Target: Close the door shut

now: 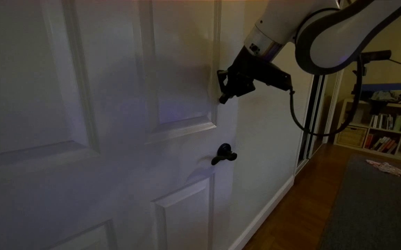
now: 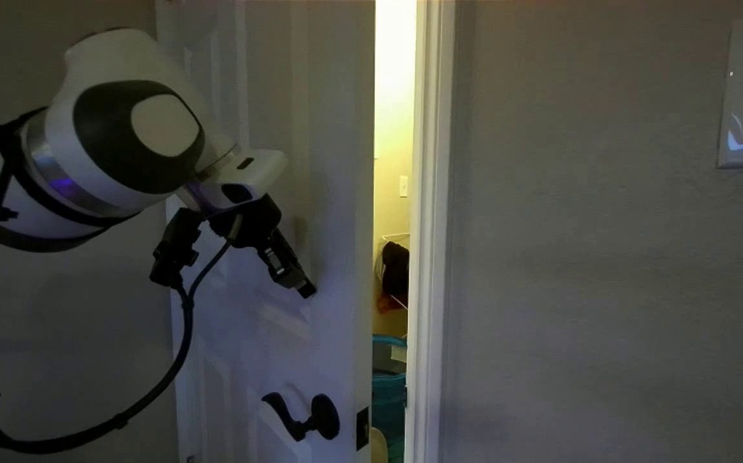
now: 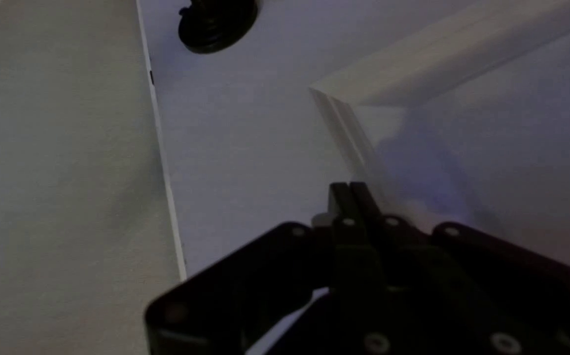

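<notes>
Wrist view: claw (image 3: 349,185) drawn narrow, tips tog., close by door (image 3: 245,148), nr. edge of panel (image 3: 521,123); contact w/ it couldn't be told. In an exterior view, door stood ajar, lit wall (image 2: 392,209) vis. betw. its edge & frame (image 2: 431,225). Black handle (image 2: 324,417) on door sat below claw. Blue container (image 2: 389,399) partly vis. thru gap.

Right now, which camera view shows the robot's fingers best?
The wrist view: both fingers appear largest there, closed together side by side. Both exterior views show them smaller, angled downward against the white door, where the two are hard to tell apart.
</notes>
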Tool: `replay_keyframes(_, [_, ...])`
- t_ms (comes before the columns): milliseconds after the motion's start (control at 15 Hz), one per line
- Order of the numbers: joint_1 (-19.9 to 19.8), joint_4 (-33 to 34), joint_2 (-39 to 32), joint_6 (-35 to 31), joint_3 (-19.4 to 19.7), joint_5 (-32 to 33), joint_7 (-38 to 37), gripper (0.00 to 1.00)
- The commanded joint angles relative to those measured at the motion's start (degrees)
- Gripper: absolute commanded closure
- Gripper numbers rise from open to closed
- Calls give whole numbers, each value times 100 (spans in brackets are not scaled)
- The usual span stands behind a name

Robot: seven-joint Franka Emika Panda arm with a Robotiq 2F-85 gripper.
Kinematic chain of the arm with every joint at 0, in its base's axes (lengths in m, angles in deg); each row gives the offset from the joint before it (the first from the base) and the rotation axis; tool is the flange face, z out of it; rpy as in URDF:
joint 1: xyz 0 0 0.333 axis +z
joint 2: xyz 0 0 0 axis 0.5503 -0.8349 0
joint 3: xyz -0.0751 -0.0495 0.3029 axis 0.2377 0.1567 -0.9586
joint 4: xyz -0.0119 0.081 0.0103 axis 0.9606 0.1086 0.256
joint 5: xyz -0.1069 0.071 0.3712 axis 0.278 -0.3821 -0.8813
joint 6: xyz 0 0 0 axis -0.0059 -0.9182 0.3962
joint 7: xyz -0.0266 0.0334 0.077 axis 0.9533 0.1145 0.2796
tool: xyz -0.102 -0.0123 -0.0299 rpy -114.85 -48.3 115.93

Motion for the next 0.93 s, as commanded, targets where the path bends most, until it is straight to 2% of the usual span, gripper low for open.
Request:
replay_keyframes(0, [-49, 649, -453, 66, -68, -108, 164, 96])
replay_keyframes(867, [-350, 2633, -1899, 180, -617, -407, 909, 96])
